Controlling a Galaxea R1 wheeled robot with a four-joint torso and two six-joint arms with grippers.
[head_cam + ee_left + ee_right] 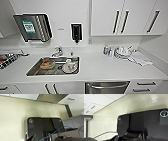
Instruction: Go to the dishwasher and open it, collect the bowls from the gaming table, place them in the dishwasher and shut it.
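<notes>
The dishwasher [107, 88] is under the white counter [100, 67], low in the head view and right of centre. Its brushed steel front is shut, and a horizontal bar handle runs across its top. In the left wrist view a steel panel [52, 97] stands above a pale floor, between white cabinet fronts. The right wrist view has pale floor and white cabinet fronts [99, 101] behind the robot's dark plate. The bowls and the gaming table are out of view.
A steel sink [32, 72] with dishes in it and a tap [57, 52] lies left of the dishwasher. A towel dispenser [32, 27] and a black soap dispenser [76, 32] hang on the wall. Stacked plates [122, 53] and a cloth [140, 60] lie at the counter's right. Wall cabinets [107, 17] hang above.
</notes>
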